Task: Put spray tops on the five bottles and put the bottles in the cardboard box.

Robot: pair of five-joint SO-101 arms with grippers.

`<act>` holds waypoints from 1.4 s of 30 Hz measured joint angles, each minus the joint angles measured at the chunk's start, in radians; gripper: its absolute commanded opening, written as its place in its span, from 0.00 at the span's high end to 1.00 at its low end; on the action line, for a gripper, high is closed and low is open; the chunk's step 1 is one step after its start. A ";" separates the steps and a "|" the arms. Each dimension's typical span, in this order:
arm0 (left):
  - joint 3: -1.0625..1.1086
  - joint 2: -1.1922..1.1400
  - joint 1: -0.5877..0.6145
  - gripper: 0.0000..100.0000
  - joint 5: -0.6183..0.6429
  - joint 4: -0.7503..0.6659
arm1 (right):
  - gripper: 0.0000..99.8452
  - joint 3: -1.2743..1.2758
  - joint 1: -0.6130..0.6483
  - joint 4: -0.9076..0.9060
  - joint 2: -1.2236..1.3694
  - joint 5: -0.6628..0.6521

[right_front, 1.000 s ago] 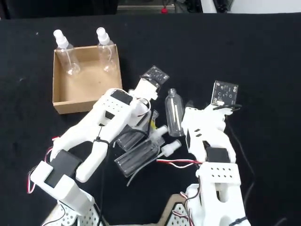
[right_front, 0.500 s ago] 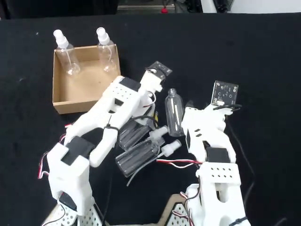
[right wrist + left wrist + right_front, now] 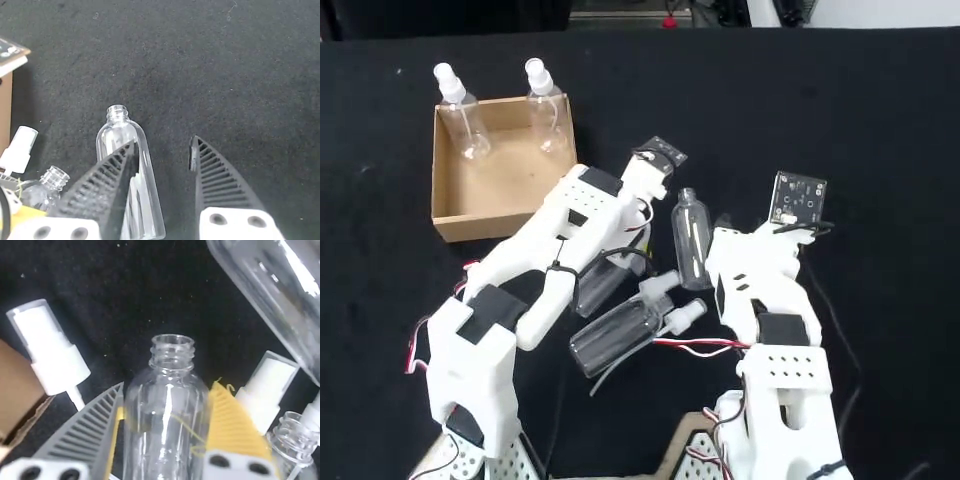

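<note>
My left gripper (image 3: 168,390) is closing on a clear uncapped bottle (image 3: 167,352), one finger on each side of its body; the high view shows this bottle (image 3: 601,285) under the left arm at mid-table. A second uncapped bottle (image 3: 690,238) lies just beyond, with my right gripper (image 3: 162,150) open beside it; one finger (image 3: 107,185) overlaps that bottle (image 3: 122,137), and only black cloth lies between the fingers. A third clear bottle (image 3: 618,332) lies nearer the front. Two loose white spray tops (image 3: 658,283) (image 3: 685,314) rest by it. The cardboard box (image 3: 448,215) holds two capped bottles (image 3: 460,120) (image 3: 546,110).
Black cloth covers the table (image 3: 860,110), with bare room to the right and at the back. A red and white cable (image 3: 695,345) runs between the arms. The box corner (image 3: 15,405) sits close to a spray top (image 3: 50,357) by the left gripper.
The left gripper has barely moved and is closing on the uncapped bottle. The right arm and the other bottles have stayed put.
</note>
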State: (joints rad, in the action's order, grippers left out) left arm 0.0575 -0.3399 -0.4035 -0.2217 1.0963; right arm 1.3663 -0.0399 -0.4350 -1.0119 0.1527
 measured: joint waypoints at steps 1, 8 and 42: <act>0.000 0.000 0.000 0.88 0.000 0.000 | 0.83 0.000 0.000 0.000 0.000 0.000; -0.069 0.000 -0.002 0.88 0.000 0.121 | 0.83 0.000 0.000 0.000 0.000 0.000; 0.763 0.997 0.655 0.88 -0.071 -0.021 | 0.83 -0.061 0.376 -0.066 0.000 0.000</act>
State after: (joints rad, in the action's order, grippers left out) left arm 0.8201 0.6575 0.2516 -0.2923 1.0748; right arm 1.3050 0.3360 -0.5010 -1.0119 0.1527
